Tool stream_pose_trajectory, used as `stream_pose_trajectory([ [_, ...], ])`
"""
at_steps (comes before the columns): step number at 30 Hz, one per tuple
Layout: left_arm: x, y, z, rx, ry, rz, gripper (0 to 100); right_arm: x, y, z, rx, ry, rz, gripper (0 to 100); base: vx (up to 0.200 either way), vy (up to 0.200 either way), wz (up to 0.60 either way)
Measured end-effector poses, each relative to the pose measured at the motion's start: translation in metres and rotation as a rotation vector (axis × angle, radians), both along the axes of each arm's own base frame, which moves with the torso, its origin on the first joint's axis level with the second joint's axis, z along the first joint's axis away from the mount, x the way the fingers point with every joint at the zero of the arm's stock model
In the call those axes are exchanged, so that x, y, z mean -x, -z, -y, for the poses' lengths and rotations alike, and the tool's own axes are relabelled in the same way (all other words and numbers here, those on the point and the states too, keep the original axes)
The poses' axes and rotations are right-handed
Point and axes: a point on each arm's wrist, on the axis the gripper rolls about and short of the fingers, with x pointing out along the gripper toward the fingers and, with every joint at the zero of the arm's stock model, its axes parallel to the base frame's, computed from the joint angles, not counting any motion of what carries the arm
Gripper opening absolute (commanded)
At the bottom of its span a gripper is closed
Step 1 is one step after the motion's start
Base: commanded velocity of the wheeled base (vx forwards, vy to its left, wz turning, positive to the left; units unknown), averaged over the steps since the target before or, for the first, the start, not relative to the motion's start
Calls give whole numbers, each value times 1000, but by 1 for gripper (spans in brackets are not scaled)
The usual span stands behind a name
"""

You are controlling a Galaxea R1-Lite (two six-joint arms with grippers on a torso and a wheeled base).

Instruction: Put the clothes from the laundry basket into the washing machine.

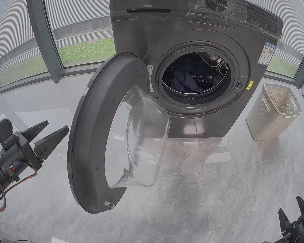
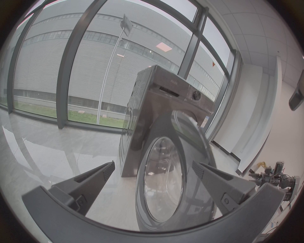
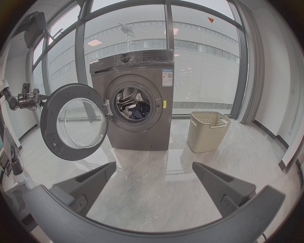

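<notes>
Your left gripper (image 1: 57, 126): nine o'clock, levelled toward the open door (image 1: 95, 136), fingers spread, empty. Your right gripper (image 1: 289, 205): five o'clock, likewise spread.

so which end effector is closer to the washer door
The left end effector, just beside the open door; the right end effector sits far off on the other side.

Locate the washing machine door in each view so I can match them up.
Head view: washing machine door swung open, left of centre, its glass bowl bulging toward the camera.
Left wrist view: door low centre, turned steeply away, in front of the machine.
Right wrist view: door left of the drum opening, nearly face-on.
Shared landmark: control knob on the top panel.
</notes>
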Motion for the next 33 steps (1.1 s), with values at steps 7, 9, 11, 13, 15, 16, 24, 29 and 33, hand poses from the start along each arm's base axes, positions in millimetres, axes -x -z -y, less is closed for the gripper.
stream_pose_trajectory([
  [7, -19, 10, 15, -28, 57, -38, 100, 0, 0, 0, 0, 0, 0, 100, 0, 0, 0],
  [9, -26, 10, 20, -31, 71, -39, 100, 0, 0, 0, 0, -1, 0, 100, 0, 0, 0],
  [11, -33, 11, 25, -32, 82, -39, 100, 0, 0, 0, 0, 0, 0, 100, 0, 0, 0],
  [13, -39, 11, 30, -32, 96, -39, 100, 0, 0, 0, 0, 0, 0, 100, 0, 0, 0],
  [15, -44, 13, 36, -35, 113, -47, 100, 0, 0, 0, 0, 0, 0, 100, 0, 0, 0],
  [16, -46, 14, 39, -37, 122, -52, 100, 0, 0, 0, 0, 0, 0, 100, 0, 0, 0],
  [24, -65, 15, 68, -47, 145, -74, 100, 0, 0, 0, 0, 0, 0, 100, 0, 0, 0],
  [29, -78, 10, 91, -43, 166, -65, 100, 0, 0, 0, 0, -1, 0, 100, 0, 0, 0],
  [33, -95, 2, 107, -28, 127, -40, 100, 0, 0, 0, 0, 0, 0, 100, 0, 0, 0],
])
